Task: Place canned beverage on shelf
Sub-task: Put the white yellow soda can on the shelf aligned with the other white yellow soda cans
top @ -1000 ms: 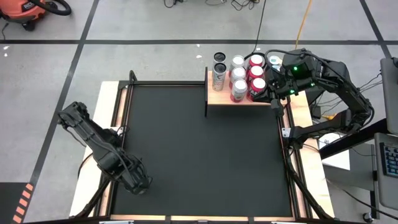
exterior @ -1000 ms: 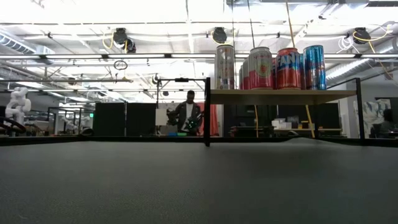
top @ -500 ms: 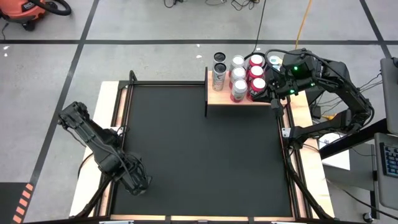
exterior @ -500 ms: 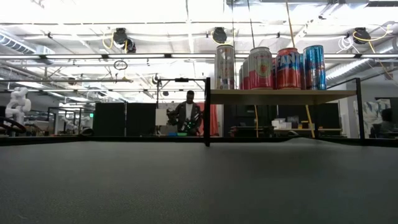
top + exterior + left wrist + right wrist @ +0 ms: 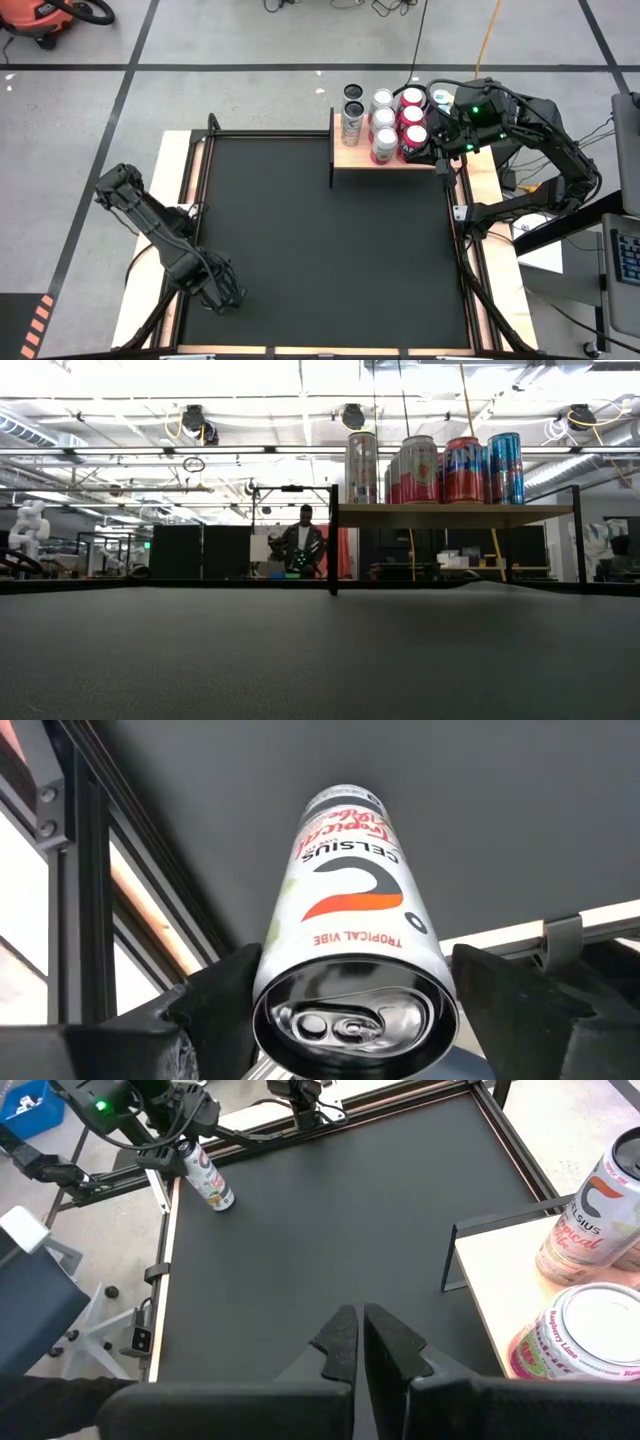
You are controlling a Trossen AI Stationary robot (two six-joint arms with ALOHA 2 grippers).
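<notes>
High view: black table mat (image 5: 320, 250), grey floor; left jaws (image 5: 350, 1010) clamp white can (image 5: 350, 920); right jaws (image 5: 361, 1342) closed beside shelf (image 5: 390, 160).

Two dark, matte black jointed arms of chunky rounded segments: left arm (image 5: 160, 235), right arm (image 5: 530, 125) with a small green indicator light glowing on its wrist housing and black cables looped alongside; tapered black fingers (image 5: 340, 1342) with angular tips

1. "CELSIUS" and "TROPICAL VIBE" are printed on the white can (image 5: 350, 920) seen in the left wrist view.
2. "Raspberry Lime" can probably be read on the pink-labelled can (image 5: 578, 1335) on the shelf (image 5: 495, 1290).
</notes>
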